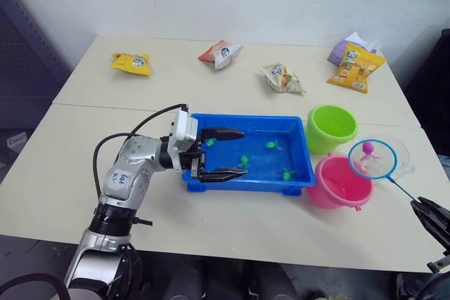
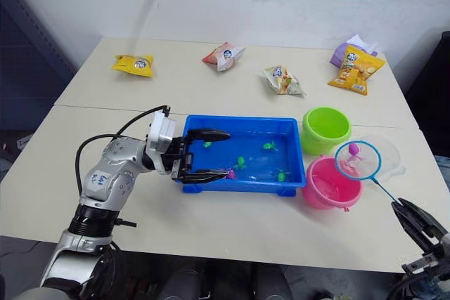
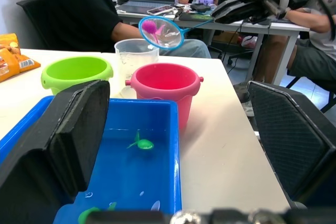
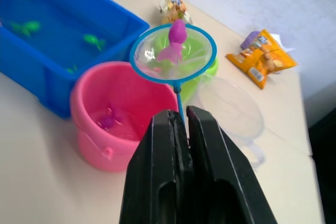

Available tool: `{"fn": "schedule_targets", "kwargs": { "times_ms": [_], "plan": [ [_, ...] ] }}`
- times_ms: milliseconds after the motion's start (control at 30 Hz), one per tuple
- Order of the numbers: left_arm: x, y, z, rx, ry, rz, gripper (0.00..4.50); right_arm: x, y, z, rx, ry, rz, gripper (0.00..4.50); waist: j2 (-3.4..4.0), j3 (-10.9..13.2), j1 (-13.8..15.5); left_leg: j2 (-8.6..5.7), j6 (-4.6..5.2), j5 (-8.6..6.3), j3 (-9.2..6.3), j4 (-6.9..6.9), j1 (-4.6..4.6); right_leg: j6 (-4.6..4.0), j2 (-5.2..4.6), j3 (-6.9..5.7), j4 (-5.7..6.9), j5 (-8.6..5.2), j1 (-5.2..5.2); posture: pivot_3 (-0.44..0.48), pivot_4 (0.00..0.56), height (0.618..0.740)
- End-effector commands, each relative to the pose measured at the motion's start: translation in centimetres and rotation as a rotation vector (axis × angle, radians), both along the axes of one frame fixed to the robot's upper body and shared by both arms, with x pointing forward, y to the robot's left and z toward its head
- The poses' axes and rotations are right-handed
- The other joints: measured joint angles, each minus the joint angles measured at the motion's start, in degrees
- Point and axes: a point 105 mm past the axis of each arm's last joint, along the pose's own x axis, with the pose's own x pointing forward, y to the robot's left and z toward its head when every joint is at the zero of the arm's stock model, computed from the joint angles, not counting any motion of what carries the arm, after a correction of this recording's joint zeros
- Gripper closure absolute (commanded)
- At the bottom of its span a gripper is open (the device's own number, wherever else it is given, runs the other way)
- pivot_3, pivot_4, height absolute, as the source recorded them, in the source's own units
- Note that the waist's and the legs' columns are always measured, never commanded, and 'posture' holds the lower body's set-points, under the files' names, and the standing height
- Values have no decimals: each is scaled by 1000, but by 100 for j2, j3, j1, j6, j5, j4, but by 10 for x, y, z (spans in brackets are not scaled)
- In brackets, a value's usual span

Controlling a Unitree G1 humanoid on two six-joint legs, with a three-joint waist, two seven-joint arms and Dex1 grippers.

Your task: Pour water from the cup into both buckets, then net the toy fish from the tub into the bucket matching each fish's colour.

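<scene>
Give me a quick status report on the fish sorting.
Right gripper shut on net handle, pink fish in the net above pink bucket. Left gripper open, above tub's left part. Green fish remain in tub.

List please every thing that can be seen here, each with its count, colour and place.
Shallow rectangular blue plastic tub: one, table centre, holds water.
Tiny green plastic fish: at least four, in the tub.
Round lime green plastic bucket: one, beside the tub's far right corner.
Round pink plastic bucket: one, nearer than the green bucket.
Blue-rimmed mesh net: one, above the pink bucket, holds a pink fish.
Clear plastic jug: one, behind the pink bucket.
Snack packets: five, far table side.
Left claw: open, above the tub's left part.
Right claw: shut on the net's stick.
</scene>
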Motion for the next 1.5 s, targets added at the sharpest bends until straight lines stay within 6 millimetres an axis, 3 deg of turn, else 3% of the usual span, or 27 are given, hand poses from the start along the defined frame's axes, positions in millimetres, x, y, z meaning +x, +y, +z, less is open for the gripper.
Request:
{"fn": "schedule_targets", "kwargs": {
  "times_ms": [33, 200, 400, 500, 633, 800, 867, 967, 1067, 1300, 1500],
  "plan": [
    [0, -2, 6, -13, -30, -9, 8, -2, -1, -8, -181, -49, 19, 4500, 1, -1, -5, -1, -1, 0, 1, 0, 0, 0, 0, 1, 1, 0, 0, 0, 150, 740],
    [-1, -2, 6, -18, -25, 6, 8, -4, -5, -22, -515, -141, 66, 4500, 3, -1, -5, -2, -7, 3, 3, 0, 8, 0, 0, 2, 5, 0, 3, 0, 150, 740],
    [0, 0, 5, -10, -20, 19, 8, 0, -7, -17, -904, -301, 104, 4500, 3, -1, -20, -4, -17, 2, 14, -7, 49, -5, 2, 11, 4, -3, 35, 0, 150, 740],
    [1, 1, 5, -7, -20, 22, 8, 1, -7, -17, -1000, -345, 124, 4500, 2, -1, -13, -1, -26, 0, 13, -13, 84, -12, 7, 9, 0, -7, 68, 0, 150, 740],
    [2, 4, 5, 3, -19, 32, 8, 8, -10, -15, -919, -395, 74, 4500, 2, -1, -15, 0, -30, 0, 11, -12, 86, -14, 7, 8, -1, -8, 72, 0, 150, 740],
    [6, 23, -1, 38, -2, 84, 8, 21, 13, -1, -462, -388, 105, 4500, 3, -1, -57, 7, -28, 2, 10, -12, 94, -21, 7, 8, 3, -12, 78, 0, 150, 740],
    [9, 36, -7, 55, 18, 128, 8, 29, 22, 21, -256, -408, 101, 4500, 5, -1, -85, 10, -27, 1, 9, -14, 100, -23, 6, 8, 6, -13, 83, 0, 150, 740],
    [13, 55, -10, 64, 38, 193, 8, 40, 54, 37, -10, -290, 252, 4500, 14, 0, -157, 14, -23, 0, 4, -11, 100, -24, 3, 7, 14, -14, 82, 0, 150, 740],
    [15, 73, -10, 67, 47, 251, 8, 57, 85, 44, 101, -142, 398, 4500, 5, 0, -143, 18, -18, -3, -12, -11, 96, -26, 4, -7, 11, -15, 83, 0, 150, 740],
    [9, 90, -15, 130, 32, 286, 8, 109, 128, 30, 24, 105, 506, 4500, 3, 1, -122, 14, -12, -7, -16, -2, 76, -25, -4, -15, -1, -14, 73, 0, 150, 740],
    [1, 91, -17, 148, 22, 298, 8, 128, 152, 10, -94, 204, 612, 4500, 4, 1, -14, 13, -16, -7, -17, -10, 49, -28, -3, -19, -7, -16, 46, 0, 150, 740]
  ]
}}
